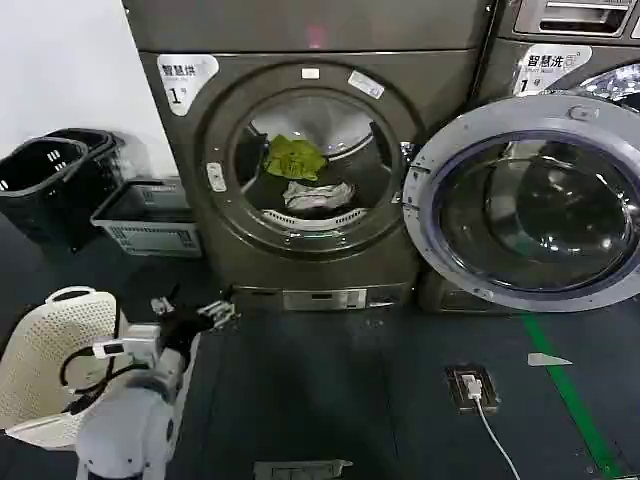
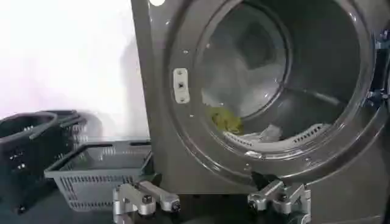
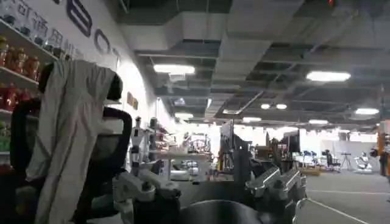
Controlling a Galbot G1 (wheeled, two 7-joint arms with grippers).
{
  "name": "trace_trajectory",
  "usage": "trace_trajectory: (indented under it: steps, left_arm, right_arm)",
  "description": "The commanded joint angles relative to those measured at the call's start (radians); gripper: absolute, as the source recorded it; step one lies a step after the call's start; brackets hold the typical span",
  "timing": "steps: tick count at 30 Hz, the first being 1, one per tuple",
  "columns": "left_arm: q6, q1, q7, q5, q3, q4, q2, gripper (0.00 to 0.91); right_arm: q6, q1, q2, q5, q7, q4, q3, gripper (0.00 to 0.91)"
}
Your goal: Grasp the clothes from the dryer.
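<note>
Rounded grey-white left arm (image 1: 130,420), black cable looped beside it. Left gripper (image 2: 210,204): silver metal fingers (image 2: 146,198), dark screws. Right gripper (image 3: 213,195): likewise silver.

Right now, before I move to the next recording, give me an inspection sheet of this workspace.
Surface: dark floor with a green line on the right.
Job's things: dryer, door swung open to its right; in the drum, yellow-green cloth behind and above white-grey cloth.
Clutter: black baskets and a grey basket left of the dryer; a white basket beside the robot.
Grippers: left gripper open, empty, low in front of the dryer, short of the drum mouth; right gripper open, empty, pointed away into the room.
Cables: white cable running from a floor socket.
Surroundings: second machine on the right.
</note>
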Motion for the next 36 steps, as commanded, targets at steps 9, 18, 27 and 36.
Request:
trace_trajectory:
  steps: [9,18,27,36]
  left_arm:
    - [0.049,-0.002,0.002,-0.002,0.002,0.007,0.006,0.907]
    - [0.049,-0.012,-0.002,-0.004,0.005,0.010,0.001,0.907]
    - [0.049,-0.010,-0.002,0.003,0.007,0.017,0.001,0.907]
    - [0.049,-0.003,0.003,0.000,0.010,0.012,-0.001,0.907]
  right_arm:
    - [0.055,0.004,0.012,0.066,0.026,0.002,-0.015,0.907]
    - [0.041,-0.001,0.009,0.074,0.042,0.003,-0.020,0.907]
    - [0.038,-0.002,-0.002,0.075,0.050,-0.002,-0.023,0.907]
    - [0.036,0.001,0.003,0.075,0.050,-0.005,-0.025,0.907]
